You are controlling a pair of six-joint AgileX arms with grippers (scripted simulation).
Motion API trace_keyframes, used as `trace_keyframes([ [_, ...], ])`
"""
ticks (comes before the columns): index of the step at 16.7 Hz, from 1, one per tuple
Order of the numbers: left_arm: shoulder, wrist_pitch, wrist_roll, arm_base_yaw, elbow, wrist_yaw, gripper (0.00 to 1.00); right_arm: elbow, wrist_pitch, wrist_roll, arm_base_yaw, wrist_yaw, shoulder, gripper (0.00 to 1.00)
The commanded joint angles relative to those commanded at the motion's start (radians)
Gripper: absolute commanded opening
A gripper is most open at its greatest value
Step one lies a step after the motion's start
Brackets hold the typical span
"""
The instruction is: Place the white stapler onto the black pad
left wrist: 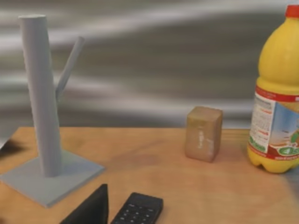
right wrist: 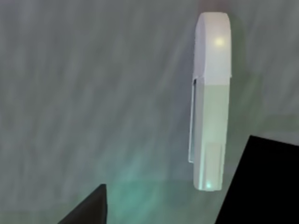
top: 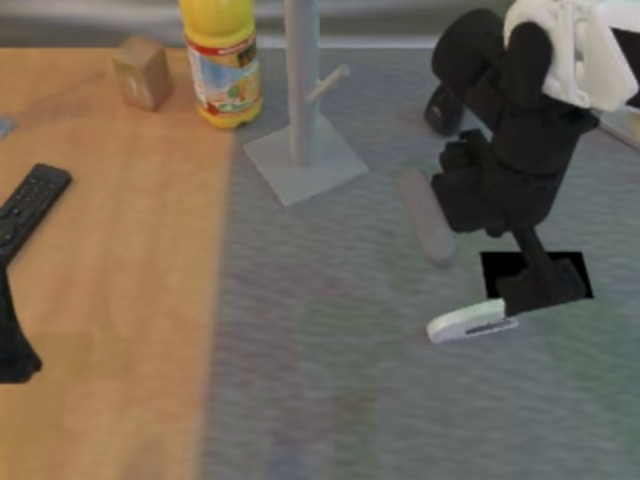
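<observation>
Right gripper (top: 508,297) sits low over the black pad (top: 570,272), its fingers apart, nothing between them. The white stapler (top: 470,322) lies flat on the grey desk (top: 330,360) just off the pad's near-left corner, long axis running left-right, rounded end pointing left. Left gripper (top: 12,350) is parked at the left edge; I cannot tell its fingers' state.

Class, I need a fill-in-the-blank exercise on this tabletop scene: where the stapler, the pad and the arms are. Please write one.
1. The white stapler lies mostly off the black pad, toward the top view's ____ side.
2. The arm reaching over the pad carries the ____ gripper.
3. The bottle beside the grey stand is ____ in colour.
4. The remote control rests on the ____ part of the table.

Missing words: left; right; yellow; wooden
</observation>
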Motion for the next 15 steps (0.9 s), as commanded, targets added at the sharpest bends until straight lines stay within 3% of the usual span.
trace_keyframes([
  [3,0.0,0.0,0.0,0.0,0.0,0.0,1.0,-0.031,0.04,-0.001,0.003,0.0,0.015,1.0],
  [10,0.0,0.0,0.0,0.0,0.0,0.0,1.0,-0.21,0.335,0.004,0.007,0.001,0.122,1.0],
  [15,0.0,0.0,0.0,0.0,0.0,0.0,1.0,-0.225,0.355,0.003,0.008,0.001,0.132,1.0],
])
